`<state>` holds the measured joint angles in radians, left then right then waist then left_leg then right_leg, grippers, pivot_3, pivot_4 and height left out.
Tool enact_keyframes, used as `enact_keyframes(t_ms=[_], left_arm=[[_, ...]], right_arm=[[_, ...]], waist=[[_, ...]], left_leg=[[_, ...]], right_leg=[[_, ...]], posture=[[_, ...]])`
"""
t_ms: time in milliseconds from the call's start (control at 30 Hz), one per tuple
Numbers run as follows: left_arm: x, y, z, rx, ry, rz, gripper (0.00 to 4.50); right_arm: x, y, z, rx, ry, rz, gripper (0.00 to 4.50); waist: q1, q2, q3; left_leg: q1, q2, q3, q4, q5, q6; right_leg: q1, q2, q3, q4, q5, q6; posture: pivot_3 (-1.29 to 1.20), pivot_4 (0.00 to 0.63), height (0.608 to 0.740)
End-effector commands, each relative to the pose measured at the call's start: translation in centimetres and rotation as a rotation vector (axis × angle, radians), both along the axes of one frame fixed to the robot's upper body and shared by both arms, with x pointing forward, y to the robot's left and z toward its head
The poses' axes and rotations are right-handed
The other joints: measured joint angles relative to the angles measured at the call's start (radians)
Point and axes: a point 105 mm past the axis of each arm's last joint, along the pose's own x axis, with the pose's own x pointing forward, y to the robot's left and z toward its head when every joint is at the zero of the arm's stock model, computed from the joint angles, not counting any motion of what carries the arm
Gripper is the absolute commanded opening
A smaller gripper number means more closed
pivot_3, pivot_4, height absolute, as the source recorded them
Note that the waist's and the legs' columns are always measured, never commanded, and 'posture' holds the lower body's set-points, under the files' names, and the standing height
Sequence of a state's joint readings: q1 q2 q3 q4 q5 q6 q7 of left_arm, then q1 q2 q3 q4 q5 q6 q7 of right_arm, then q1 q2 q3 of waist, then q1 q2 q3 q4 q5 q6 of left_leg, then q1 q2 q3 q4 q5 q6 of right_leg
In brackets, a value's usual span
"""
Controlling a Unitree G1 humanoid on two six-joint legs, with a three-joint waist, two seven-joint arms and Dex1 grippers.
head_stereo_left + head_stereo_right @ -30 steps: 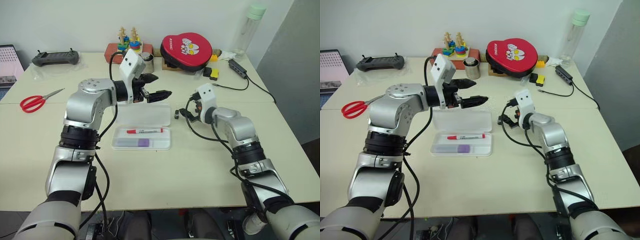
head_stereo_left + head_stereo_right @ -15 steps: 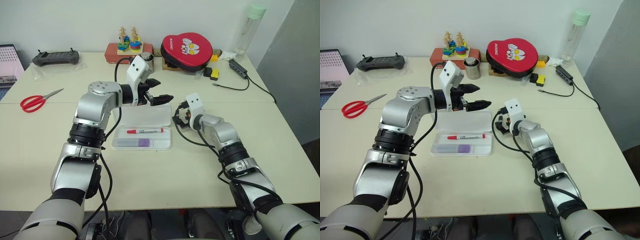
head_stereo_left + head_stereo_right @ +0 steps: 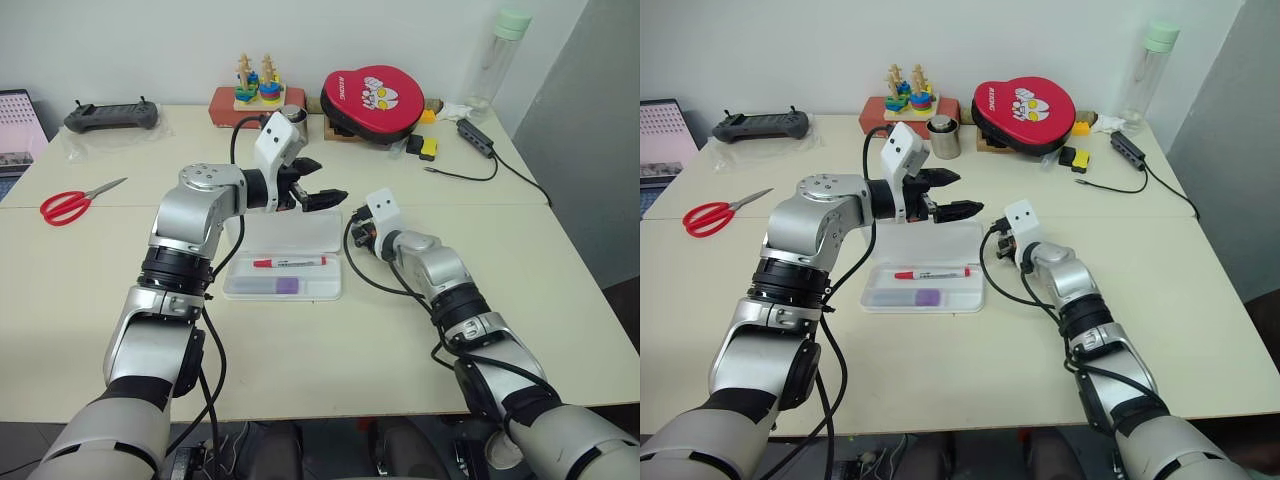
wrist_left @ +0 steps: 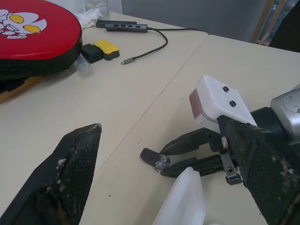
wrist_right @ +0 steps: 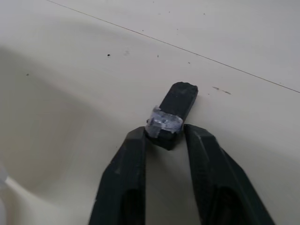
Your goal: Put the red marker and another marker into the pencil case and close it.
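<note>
Your flat white plastic pencil case lies open in the middle of the cream table, its hinged lid laid back flat on the far side. In the near tray you have the slim red marker with its white barrel and red cap, lying lengthwise, and just nearer than it the short pale lavender highlighter with the darker purple cap. Both are inside the tray, side by side.

Your left end effector hangs over the far edge of the lid with its two black fingers spread wide and nothing between them. Your right end effector is down at the table just right of the lid, and its fingers have pinched in on the near end of a small black block with a pale strip of tape round it; the block lies on the table.

Around you on the table: red-handled scissors at the left, a dark handheld controller at the far left, a wooden stacking toy on a red base, a small metal cup beside it, a round red padded case with a cartoon face, a small black and yellow piece, a dark cabled hub and a clear bottle with a pale green cap at the far right. A plain pale wall stands behind the table.
</note>
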<state>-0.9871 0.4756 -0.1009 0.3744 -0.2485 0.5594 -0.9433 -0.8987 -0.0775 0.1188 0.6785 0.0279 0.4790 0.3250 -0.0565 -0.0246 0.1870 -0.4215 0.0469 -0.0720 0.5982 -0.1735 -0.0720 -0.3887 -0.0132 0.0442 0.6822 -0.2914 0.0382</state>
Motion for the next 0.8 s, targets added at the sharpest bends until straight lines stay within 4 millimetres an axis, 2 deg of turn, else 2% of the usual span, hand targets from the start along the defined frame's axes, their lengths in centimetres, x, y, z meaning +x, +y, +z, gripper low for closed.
enact_keyframes(t_ms=[33, 167, 300, 433, 533, 633, 700, 800], left_arm=[[0.1, 0.0, 2.0, -0.021, -0.067, 0.010, 4.50], [0.1, 0.1, 2.1, -0.030, -0.072, 0.017, 4.50], [-0.6, 1.1, 2.3, -0.048, -0.078, 0.009, 4.50], [-2.7, 3.6, 2.5, -0.057, -0.097, -0.031, 4.50], [-4.8, 6.2, 1.3, 0.020, -0.096, -0.059, 4.50], [-7.2, 8.6, -0.2, 0.104, -0.073, -0.094, 4.50], [-8.3, 9.6, -0.8, 0.137, -0.054, -0.102, 4.50], [-9.8, 11.1, -2.2, 0.201, -0.010, -0.104, 4.50]], right_arm=[[0.7, -0.4, 1.3, 0.002, -0.052, -0.018, 0.22], [1.1, -1.3, 2.6, 0.016, -0.098, -0.040, 0.14], [1.5, -2.5, 6.3, 0.065, -0.204, -0.044, 0.14], [0.4, -3.3, 11.1, 0.112, -0.327, 0.040, 0.13], [-1.8, -3.2, 13.7, 0.130, -0.373, 0.198, 0.13], [-5.8, -1.7, 13.8, 0.077, -0.337, 0.478, 0.13], [-7.3, -1.1, 13.4, 0.045, -0.300, 0.569, 0.13], [-9.9, 1.4, 11.4, -0.018, -0.196, 0.737, 0.13]], waist=[[0.000, 0.000, 0.000], [0.001, 0.000, 0.000], [0.001, 0.000, 0.000], [-0.010, 0.000, 0.000], [-0.018, 0.000, 0.000], [-0.019, 0.000, 0.000], [-0.015, 0.000, 0.000], [-0.008, 0.000, 0.000]], left_leg=[[0.000, 0.000, 0.000, 0.000, 0.000, 0.000], [0.000, 0.000, 0.000, 0.000, 0.000, 0.000], [0.000, 0.000, 0.000, 0.000, 0.000, 0.000], [0.000, 0.000, 0.001, -0.002, 0.000, 0.000], [0.000, 0.000, 0.001, -0.004, 0.000, 0.000], [0.001, 0.000, 0.001, -0.005, 0.000, 0.000], [0.002, 0.000, 0.001, -0.005, 0.000, 0.000], [0.002, 0.000, 0.001, -0.005, 0.000, 0.000]], right_leg=[[0.000, 0.000, 0.000, 0.000, 0.000, 0.000], [0.000, 0.000, 0.000, 0.000, 0.000, 0.000], [0.000, 0.000, 0.000, 0.000, 0.000, 0.000], [-0.001, -0.001, 0.001, -0.001, 0.000, 0.000], [-0.001, 0.000, 0.001, -0.001, 0.000, 0.000], [-0.001, 0.000, 0.000, -0.001, -0.001, -0.001], [0.000, -0.001, 0.000, -0.002, -0.001, -0.002], [0.000, -0.001, 0.000, -0.002, -0.002, -0.002]], posture=[[0.00, 0.150, 0.740], [0.00, 0.150, 0.740], [0.00, 0.150, 0.740], [0.00, 0.150, 0.740], [0.00, 0.150, 0.740], [0.00, 0.150, 0.740], [0.00, 0.150, 0.740], [0.00, 0.150, 0.740]])
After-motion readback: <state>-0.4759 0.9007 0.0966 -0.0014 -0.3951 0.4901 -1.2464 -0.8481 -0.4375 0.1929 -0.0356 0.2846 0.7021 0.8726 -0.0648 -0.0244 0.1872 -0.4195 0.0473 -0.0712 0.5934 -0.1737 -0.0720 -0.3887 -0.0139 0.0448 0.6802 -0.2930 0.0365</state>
